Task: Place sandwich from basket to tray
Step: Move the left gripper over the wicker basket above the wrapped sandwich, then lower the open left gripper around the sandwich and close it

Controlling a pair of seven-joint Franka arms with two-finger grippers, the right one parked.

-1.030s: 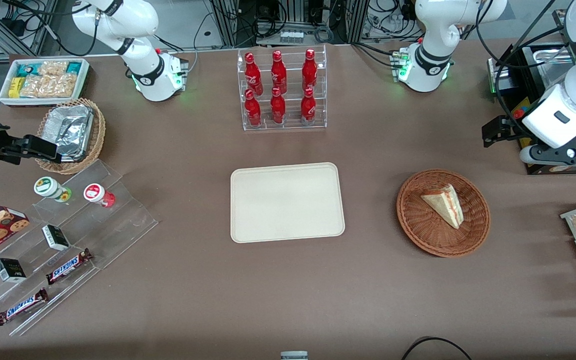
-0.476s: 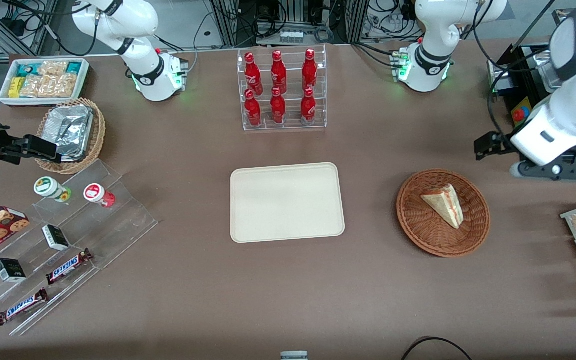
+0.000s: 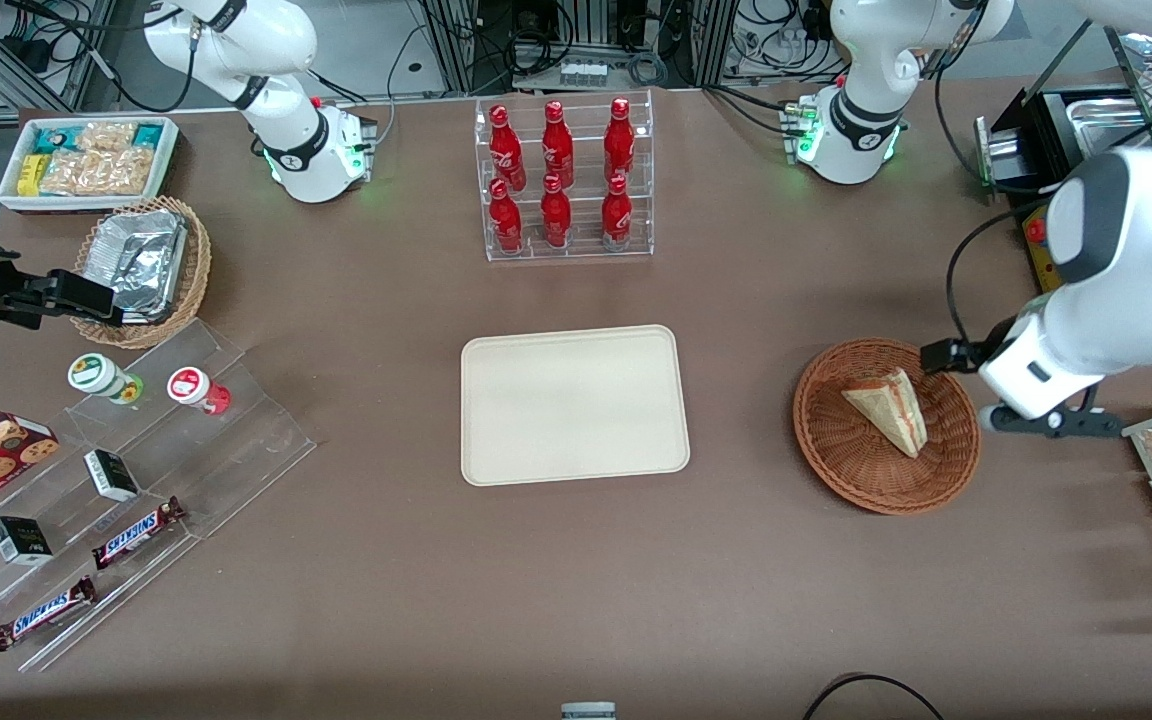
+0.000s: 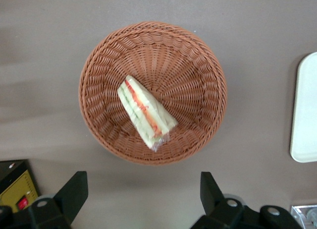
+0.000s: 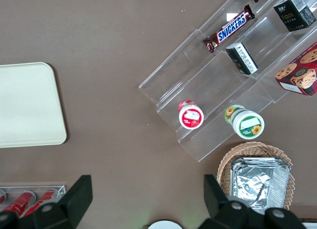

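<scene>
While my gripper point(image 4: 141, 199) hangs above the bench just beside the basket point(image 3: 886, 425), I see its two fingers point(image 4: 74, 192) spread wide with nothing between them. On the wrist camera the sandwich point(image 4: 146, 112) lies inside the basket point(image 4: 152, 92), slightly off its centre, with the red and green filling on its cut side facing up. From the front I read the sandwich point(image 3: 888, 408) resting on the basket's floor, touching nothing else. The tray point(image 3: 574, 404) sits flat at the middle of the bench, well apart from the basket, which lies toward the working arm's end. A rack of red bottles point(image 3: 562, 178) stands farther from the front camera than the tray.
</scene>
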